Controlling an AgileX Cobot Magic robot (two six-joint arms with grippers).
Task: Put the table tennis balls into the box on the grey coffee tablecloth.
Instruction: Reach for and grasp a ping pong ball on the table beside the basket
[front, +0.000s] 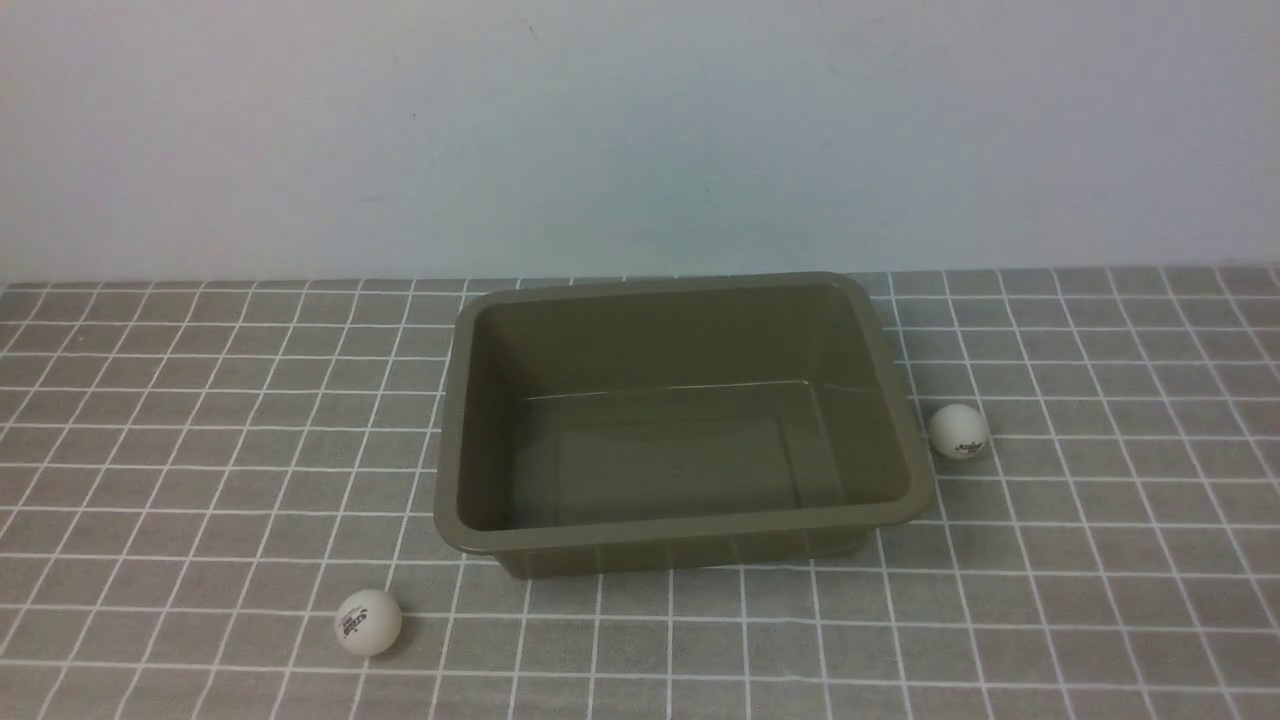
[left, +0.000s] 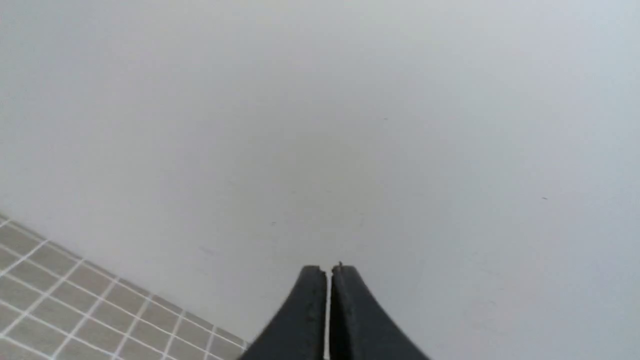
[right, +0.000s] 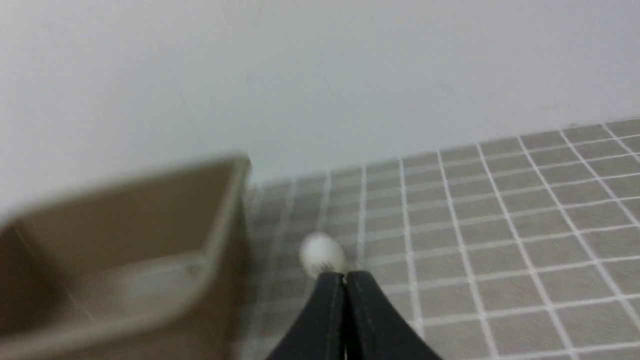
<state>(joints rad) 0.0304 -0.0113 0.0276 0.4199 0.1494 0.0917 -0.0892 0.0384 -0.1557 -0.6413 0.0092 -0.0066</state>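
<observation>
Front view showed the box (front: 660, 335) sitting in the middle of the grey coffee tablecloth (front: 180, 450) with its open top facing up, so a ball could just be dropped in. It had no lid and nothing was inside it. Both table tennis balls lay outside, on the cloth. The left ball (front: 368, 622) lay near the box's front left corner, a little apart from it. The right ball (front: 959, 431) lay just beside the box's right side. I think the 2 balls were put 1 on each side so each arm could reach its own. No arm showed in this view. The left tool (left: 328, 272) was clenched with nothing in it and pointed at the pale wall (left: 350, 125), away from the balls. The right tool (right: 344, 277) was clenched too, with nothing in it. The right ball sat just past its tips, with the blurry box close by. That tool would need to open before it could pick the ball up.
</observation>
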